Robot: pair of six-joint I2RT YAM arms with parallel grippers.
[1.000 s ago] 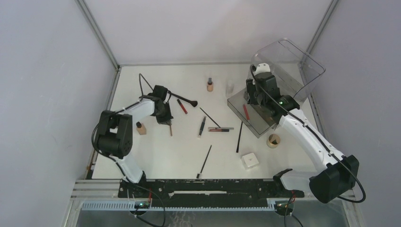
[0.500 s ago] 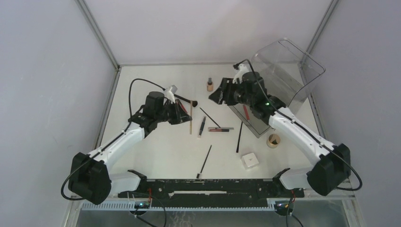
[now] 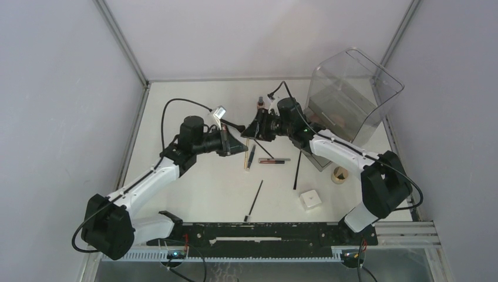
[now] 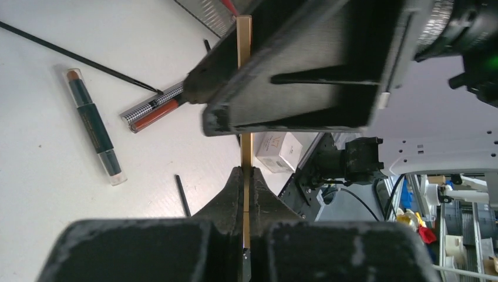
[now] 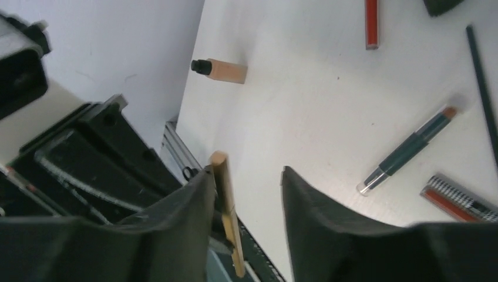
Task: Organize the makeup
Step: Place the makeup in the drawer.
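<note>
Left gripper (image 4: 244,176): clamped tight on one end of tan pencil (image 4: 245,153), held in the air over mid-table.
Right gripper (image 5: 246,173): jaws parted, straddling the free end of tan pencil; apparently against one finger, clear gap to the other.
Meeting point: just near side of upright tan bottle (image 3: 260,106), above white table (image 3: 199,194).
Green stick (image 4: 94,126): flat on table below the grippers, clear cap on.
Checkered tube (image 4: 154,108): beside green stick, red part showing.
Black brushes (image 3: 254,200): thin, scattered, lying flat.
Other bottle (image 5: 222,70): tan, dark cap, upright near the left wall.
Red lip stick (image 5: 371,23): flat on table.
White box (image 3: 310,199): near front right, with round puff (image 3: 339,174) close by.
Clear bin (image 3: 352,88): far right corner, tilted.
</note>
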